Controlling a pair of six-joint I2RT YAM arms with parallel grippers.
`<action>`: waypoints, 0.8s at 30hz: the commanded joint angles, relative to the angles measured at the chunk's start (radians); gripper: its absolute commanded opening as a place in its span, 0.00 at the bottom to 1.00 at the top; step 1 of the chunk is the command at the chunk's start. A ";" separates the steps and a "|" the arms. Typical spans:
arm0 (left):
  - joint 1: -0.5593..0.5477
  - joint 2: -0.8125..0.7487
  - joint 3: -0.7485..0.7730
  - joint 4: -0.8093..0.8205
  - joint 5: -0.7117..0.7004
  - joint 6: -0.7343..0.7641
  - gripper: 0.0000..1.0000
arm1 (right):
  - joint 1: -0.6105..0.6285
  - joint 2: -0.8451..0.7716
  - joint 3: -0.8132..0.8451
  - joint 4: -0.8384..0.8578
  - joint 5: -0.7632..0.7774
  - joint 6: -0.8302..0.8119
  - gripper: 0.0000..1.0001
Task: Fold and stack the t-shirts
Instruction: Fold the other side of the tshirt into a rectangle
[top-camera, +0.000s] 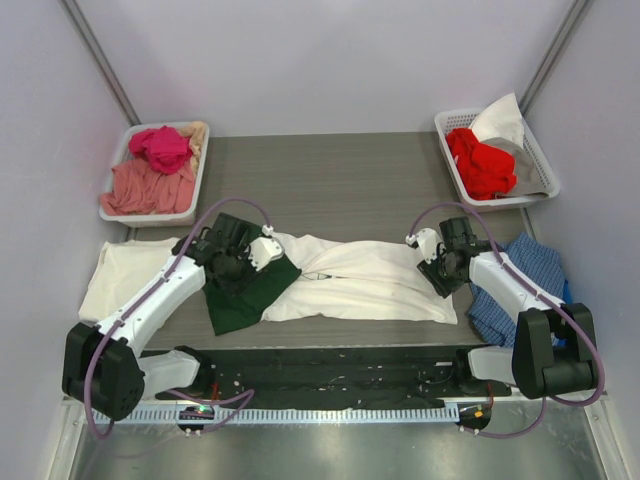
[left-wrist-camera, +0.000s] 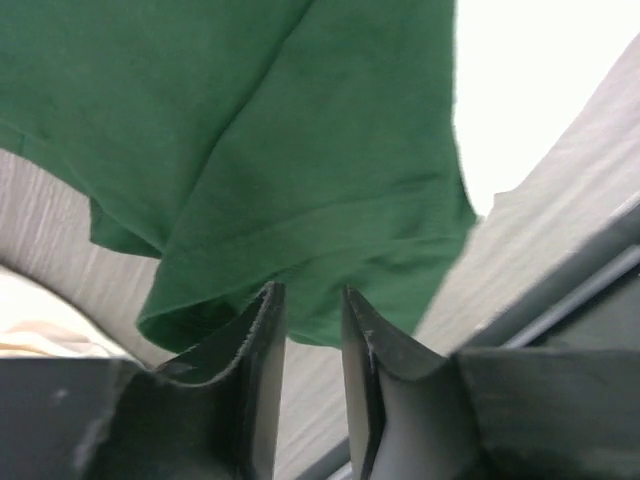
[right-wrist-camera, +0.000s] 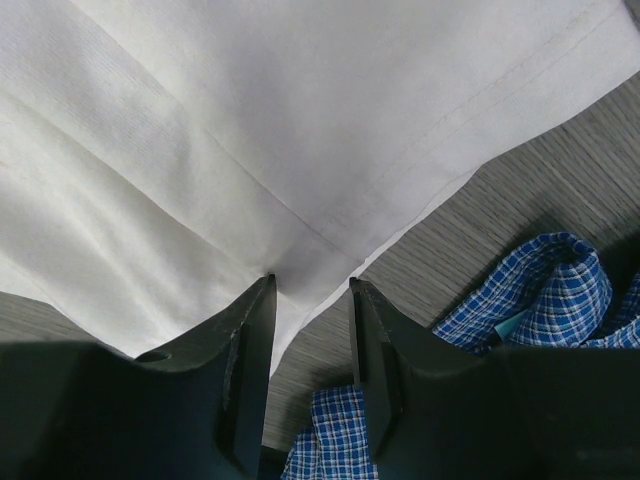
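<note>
The white t-shirt lies spread across the middle of the table, print not visible. A dark green t-shirt lies crumpled at its left end, and a cream t-shirt lies flat further left. My left gripper hovers over the green t-shirt. The left gripper is open, its tips at the green hem with nothing between them. My right gripper is at the white shirt's right end. The right gripper is open, straddling the edge of the white t-shirt.
A blue checked cloth lies bunched right of the right gripper, also showing in the right wrist view as the checked cloth. A white basket at back left holds pink garments. A basket at back right holds red and pale clothes.
</note>
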 joint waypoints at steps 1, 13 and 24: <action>0.009 0.017 -0.039 0.092 -0.082 0.072 0.38 | 0.005 -0.017 0.008 0.009 0.014 -0.004 0.42; 0.129 0.029 -0.024 0.127 -0.068 0.175 0.48 | 0.005 -0.019 -0.026 0.027 0.016 -0.008 0.42; 0.256 0.100 0.050 0.129 0.006 0.241 0.48 | 0.005 -0.017 -0.040 0.032 0.022 -0.011 0.42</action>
